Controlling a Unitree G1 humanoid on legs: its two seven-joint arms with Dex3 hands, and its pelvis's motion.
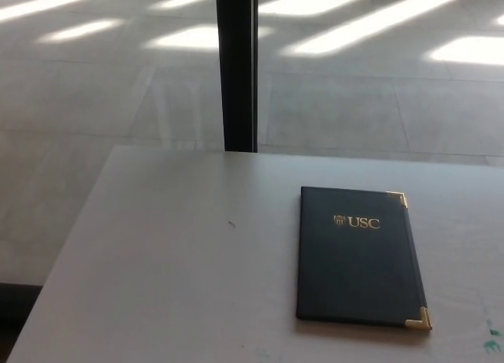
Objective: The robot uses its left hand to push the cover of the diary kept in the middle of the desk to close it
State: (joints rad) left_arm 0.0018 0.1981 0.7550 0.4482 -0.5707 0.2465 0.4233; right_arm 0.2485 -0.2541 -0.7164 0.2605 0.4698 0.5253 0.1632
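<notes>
Neither the left hand nor the right hand shows anywhere in the head view, so whether either is released, clenched or grasping cannot be told, and places can only be given against where each arm would enter.

Starting at the left edge, where the left arm would come in, there is only bare desk (pixel 157 268), pale grey, with one tiny dark speck (pixel 231 223) partway across. Behind the desk's far edge a dark vertical post (pixel 236 64) rises in front of a sunlit tiled floor (pixel 370 87).

Further right lies the diary (pixel 356 257), flat on the desk, its dark cover (pixel 354 276) facing up with gold lettering (pixel 357 221) near the far end and gold corner caps on the right-hand edge. It appears already closed; no open page shows, though the low light makes the spine side hard to read. Its long axis runs away from the robot, tilted slightly.

The diary sits right of the picture's middle, so by my judgement it lies nearer the right arm's side, and the left hand would have to cross the bare desk rightward to reach it. With the cover down, little seems left to push.

At the lower right corner a few green marks (pixel 492 341) stain the desk.
</notes>
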